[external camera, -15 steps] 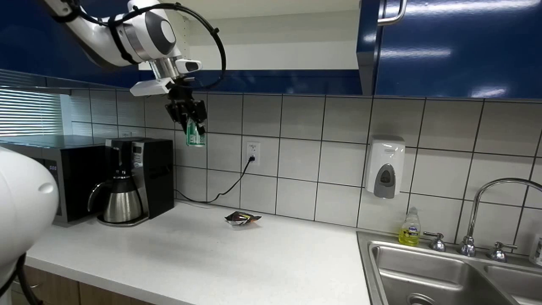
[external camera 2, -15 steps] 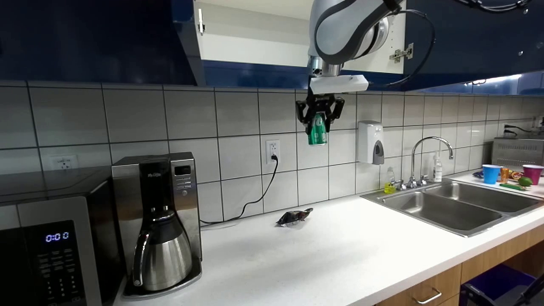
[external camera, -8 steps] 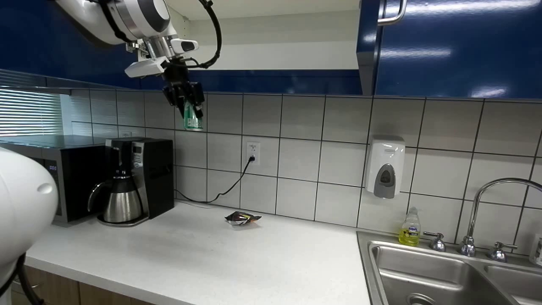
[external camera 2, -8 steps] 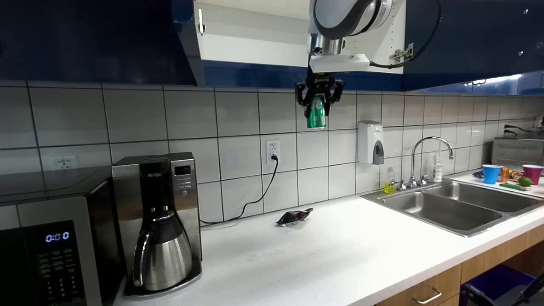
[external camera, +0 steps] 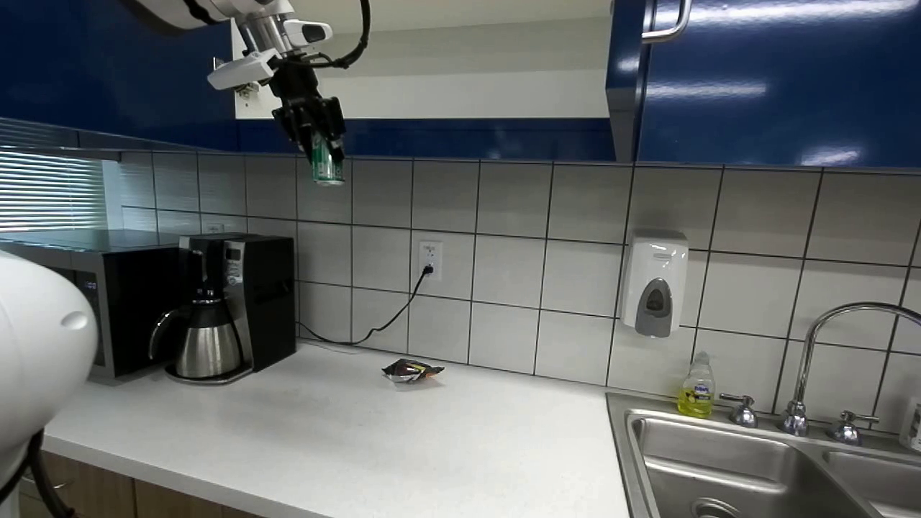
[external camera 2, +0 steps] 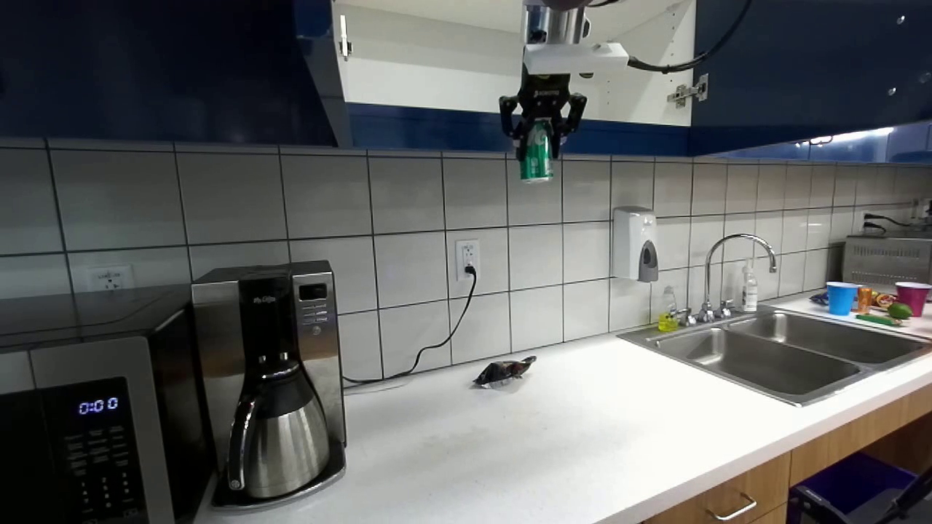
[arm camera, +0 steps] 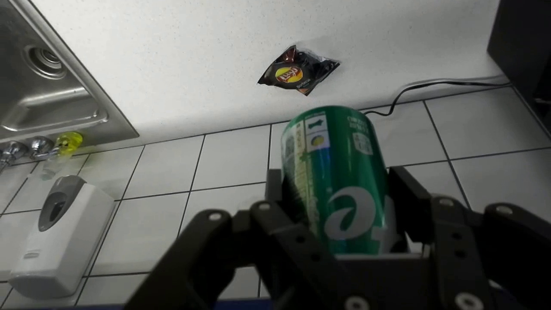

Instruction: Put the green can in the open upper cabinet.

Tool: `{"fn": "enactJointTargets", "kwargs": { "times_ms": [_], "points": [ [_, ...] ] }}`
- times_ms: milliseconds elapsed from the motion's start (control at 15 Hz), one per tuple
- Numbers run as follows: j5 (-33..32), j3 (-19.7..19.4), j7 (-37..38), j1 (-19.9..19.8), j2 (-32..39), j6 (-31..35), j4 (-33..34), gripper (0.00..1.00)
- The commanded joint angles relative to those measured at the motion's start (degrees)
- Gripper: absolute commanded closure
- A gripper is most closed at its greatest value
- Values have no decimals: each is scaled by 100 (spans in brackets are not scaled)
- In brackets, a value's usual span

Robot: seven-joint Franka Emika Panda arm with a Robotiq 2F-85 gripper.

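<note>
The green can [external camera: 327, 171] is held upright by my gripper [external camera: 324, 152] high above the counter. It also shows in an exterior view [external camera 2: 536, 167] and in the wrist view [arm camera: 335, 142]. My gripper [arm camera: 333, 172] has its two black fingers shut on the can's sides, near its top end. The can's top is hidden inside the gripper. The open upper cabinet [external camera: 468, 93] shows its pale interior behind and above the can, also in an exterior view [external camera 2: 437, 80]. In both exterior views the can overlaps the cabinet's lower blue edge and hangs partly below it.
A coffee maker [external camera 2: 269, 378] and a microwave [external camera 2: 80, 407] stand on the counter [external camera 2: 568, 437]. A dark chip bag [arm camera: 297, 71] lies below the can. A soap dispenser [external camera: 655, 284] is on the wall near the sink [external camera: 719, 446]. A hinged blue door [external camera 2: 786, 65] borders the cabinet.
My gripper has risen steadily with the can in it. In both exterior views the can moved up and slightly left, from over the tiles to the cabinet's lower edge.
</note>
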Motion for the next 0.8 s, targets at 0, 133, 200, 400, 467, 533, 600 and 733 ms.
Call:
{"fn": "enactJointTargets", "kwargs": {
  "times_ms": [0,133,200,400,467,533,600,733],
  "points": [
    [103,200,-173,-195,183,-525,781,62],
    [48,250,-119,-207,299,-708,1146,62],
    [33,271,-113,-209,358,-779,1306,62],
    [-19,334,-74,-203,579,-1016,1812,62],
    [-17,335,-75,-194,643,-1076,1945,62],
    [-20,336,-76,-188,740,-1151,2117,62],
    [-32,341,-76,-180,833,-1222,2280,62],
    [-58,345,-37,-163,1005,-1372,2586,62]
  ]
}}
